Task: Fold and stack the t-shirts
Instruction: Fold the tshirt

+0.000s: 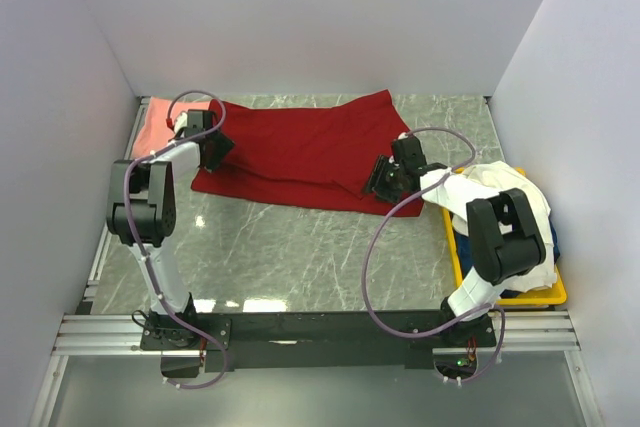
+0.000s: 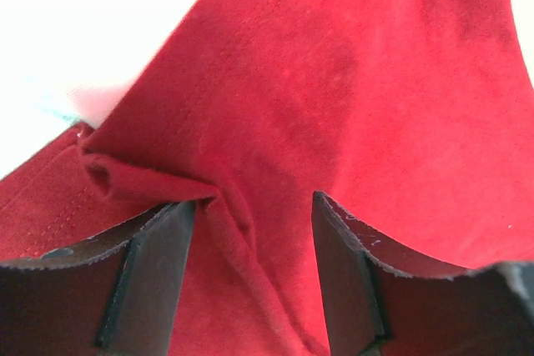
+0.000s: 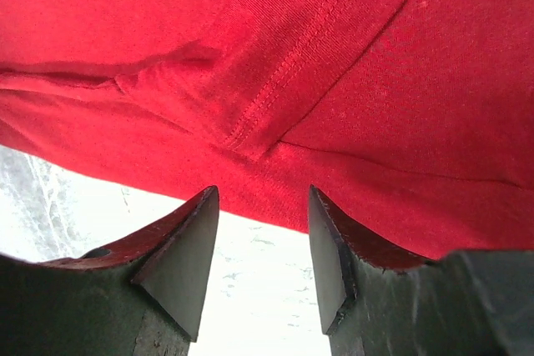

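The deep red t-shirt (image 1: 300, 152) lies spread across the back middle of the table. My left gripper (image 1: 213, 152) is at its left edge, open, with a raised fold of red cloth (image 2: 225, 223) between the fingers in the left wrist view (image 2: 253, 202). My right gripper (image 1: 385, 179) is at the shirt's near right edge, open, its fingertips at the hem (image 3: 275, 198) with bare table between them in the right wrist view (image 3: 263, 191). The salmon pink t-shirt (image 1: 158, 122) lies at the far left. The cream white t-shirt (image 1: 505, 197) is bunched on the right.
A yellow tray (image 1: 548, 295) at the right edge holds the cream shirt and some dark blue cloth (image 1: 553, 247). White walls close in the table on the left, back and right. The marble table top (image 1: 300, 257) is in front of the red shirt.
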